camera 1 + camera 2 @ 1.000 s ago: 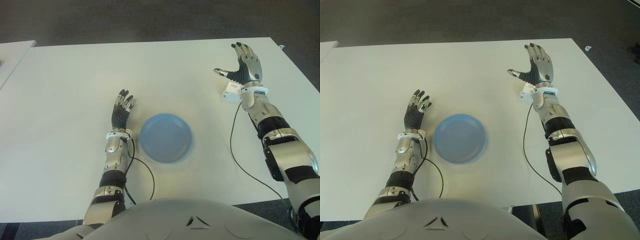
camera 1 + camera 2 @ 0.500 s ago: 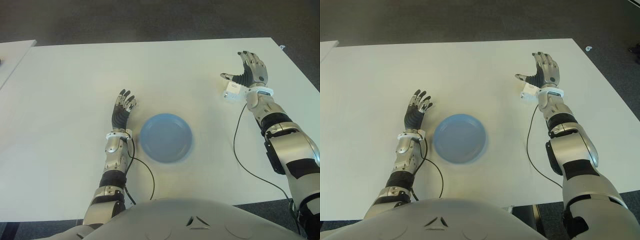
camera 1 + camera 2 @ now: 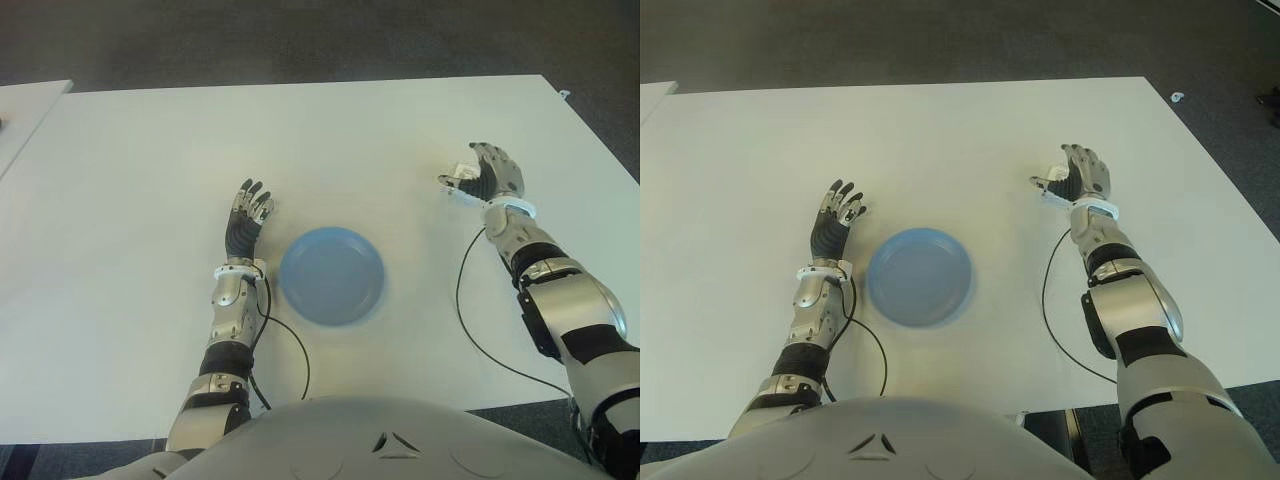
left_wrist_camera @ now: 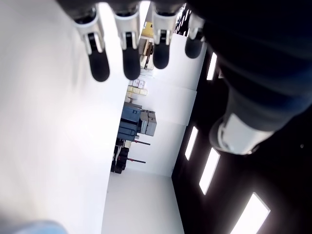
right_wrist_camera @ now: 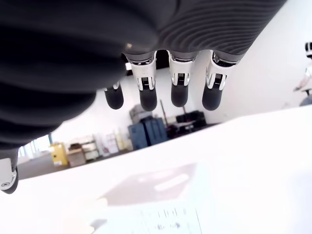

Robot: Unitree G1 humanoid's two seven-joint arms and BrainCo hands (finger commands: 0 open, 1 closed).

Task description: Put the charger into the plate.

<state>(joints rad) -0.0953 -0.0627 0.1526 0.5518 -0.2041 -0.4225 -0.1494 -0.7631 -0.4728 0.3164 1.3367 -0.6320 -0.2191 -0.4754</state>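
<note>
The white charger (image 3: pixel 458 186) lies on the white table (image 3: pixel 350 140) at the right, mostly covered by my right hand (image 3: pixel 466 166). That hand sits low over it, thumb on the charger's left and fingers stretched past it, open. In the right wrist view the charger's printed white face (image 5: pixel 161 214) shows below the straight fingers (image 5: pixel 178 90). The blue plate (image 3: pixel 331 275) stands empty near the table's front middle. My left hand (image 3: pixel 248 205) shows just left of the plate, open and holding nothing.
Thin black cables trail from each wrist over the table, one right of the plate (image 3: pixel 470 320) and one at its front left (image 3: pixel 290 345). A second white table's corner (image 3: pixel 20 115) shows at far left. Dark floor lies beyond the far edge.
My right hand has drawn back toward me and dropped from a raised, spread pose beyond the charger to low over it. The left hand and plate have not moved.
</note>
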